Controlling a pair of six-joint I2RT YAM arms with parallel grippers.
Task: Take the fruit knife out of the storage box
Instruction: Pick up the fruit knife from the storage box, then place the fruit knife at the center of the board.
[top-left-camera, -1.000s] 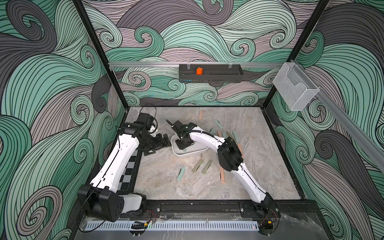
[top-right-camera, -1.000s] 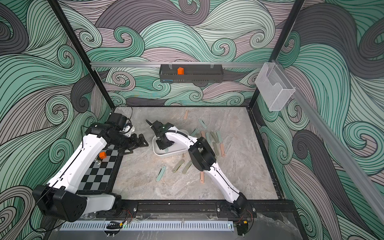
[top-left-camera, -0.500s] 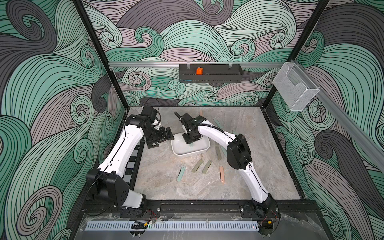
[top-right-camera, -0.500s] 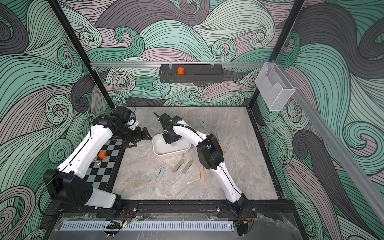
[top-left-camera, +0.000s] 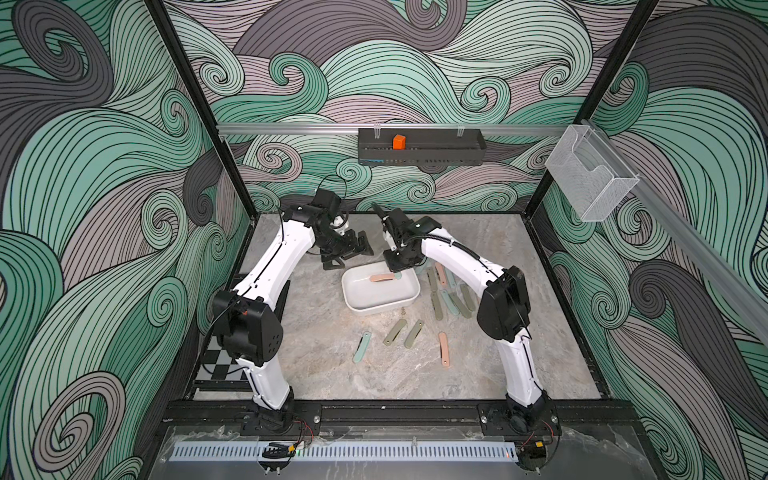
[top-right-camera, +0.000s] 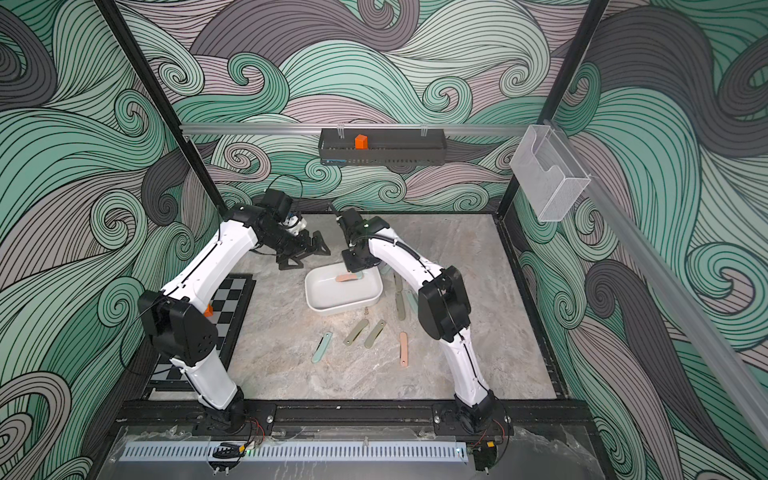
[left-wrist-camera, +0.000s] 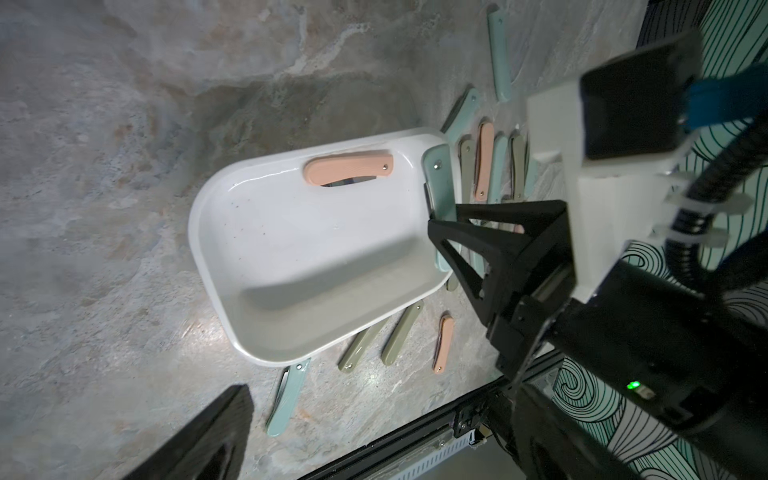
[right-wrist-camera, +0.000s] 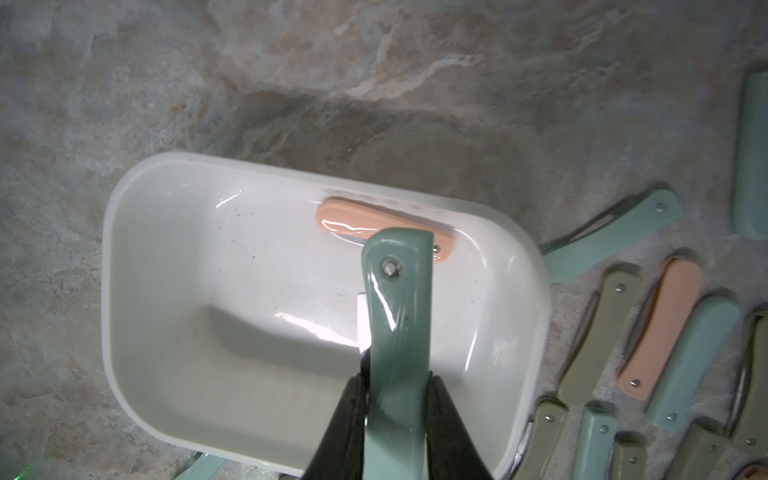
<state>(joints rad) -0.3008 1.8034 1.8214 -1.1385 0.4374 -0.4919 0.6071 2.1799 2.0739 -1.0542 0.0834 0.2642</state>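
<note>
The white storage box (top-left-camera: 374, 296) (top-right-camera: 332, 296) sits mid-table. Inside it, a pink folded fruit knife (top-left-camera: 382, 278) (top-right-camera: 348, 277) (left-wrist-camera: 347, 168) (right-wrist-camera: 353, 220) lies along the far wall. My right gripper (top-left-camera: 397, 266) (top-right-camera: 357, 266) (right-wrist-camera: 397, 382) is shut on a teal folded fruit knife (right-wrist-camera: 399, 324) (left-wrist-camera: 440, 187) and holds it over the box's right end (left-wrist-camera: 291, 249) (right-wrist-camera: 208, 332). My left gripper (top-left-camera: 349, 257) (top-right-camera: 305, 254) hovers open and holds nothing, off the box's far left corner. Both of its fingers (left-wrist-camera: 199, 440) show in the left wrist view.
Several folded knives in teal, olive and pink lie on the table right of the box (top-left-camera: 453, 293) and in front of it (top-left-camera: 399, 332). A black slotted tray (top-left-camera: 419, 151) hangs on the back wall. A clear mesh basket (top-left-camera: 590, 183) hangs at the right. A checkerboard (top-right-camera: 224, 307) lies at the left.
Both grippers have shifted toward the back wall. The right one moved right, from over the box's middle to its right end. The box has stayed put.
</note>
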